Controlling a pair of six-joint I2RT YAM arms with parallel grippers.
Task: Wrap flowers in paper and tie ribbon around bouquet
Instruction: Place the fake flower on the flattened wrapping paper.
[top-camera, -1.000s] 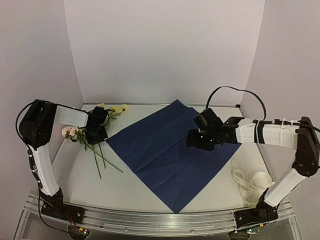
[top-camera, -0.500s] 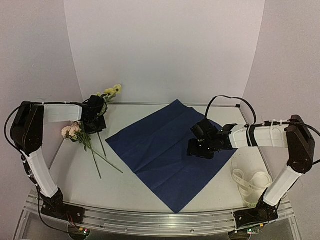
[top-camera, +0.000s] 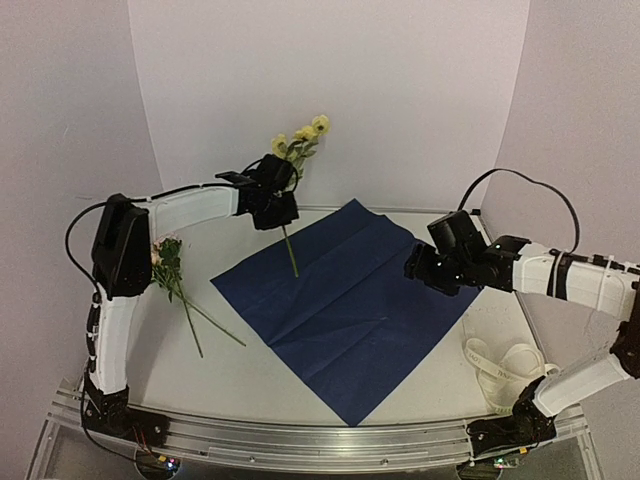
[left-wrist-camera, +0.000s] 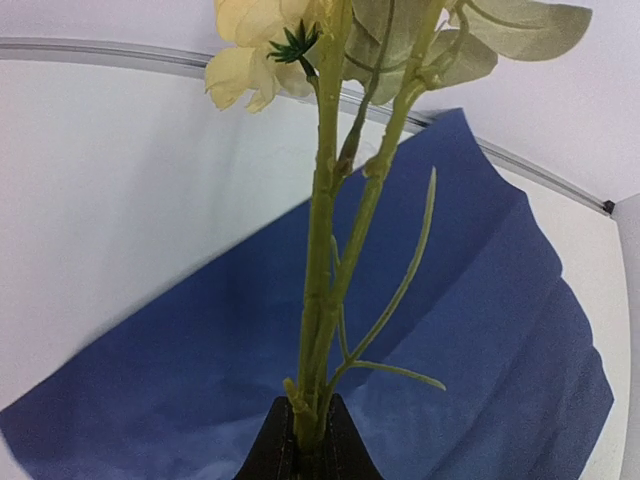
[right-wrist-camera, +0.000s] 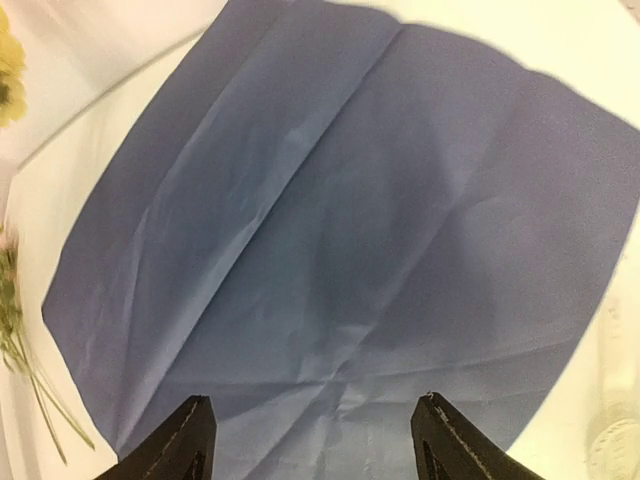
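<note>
The blue paper (top-camera: 345, 300) lies flat as a diamond in the middle of the table. My left gripper (top-camera: 275, 207) is shut on one of the flowers, a yellow-blossomed sprig (top-camera: 300, 137), held upright above the paper's far left edge. The sprig's stem end (top-camera: 291, 262) hangs over the sheet. In the left wrist view the green stem (left-wrist-camera: 325, 290) is pinched between the fingertips (left-wrist-camera: 305, 445). More flowers (top-camera: 176, 285) lie on the table to the left. My right gripper (top-camera: 420, 268) hovers open over the paper's right side (right-wrist-camera: 330, 250), holding nothing. The ribbon (top-camera: 503, 367) lies coiled at the right. No bouquet is in view.
White walls close in the table at the back and on both sides. The ribbon coil sits close to the right arm's base (top-camera: 515, 430). A metal rail (top-camera: 320, 440) runs along the near edge.
The left arm has lifted the yellow sprig off the table and swung it right, over the paper's far left edge. The right gripper has risen, drawn back to the right and opened a little wider.
</note>
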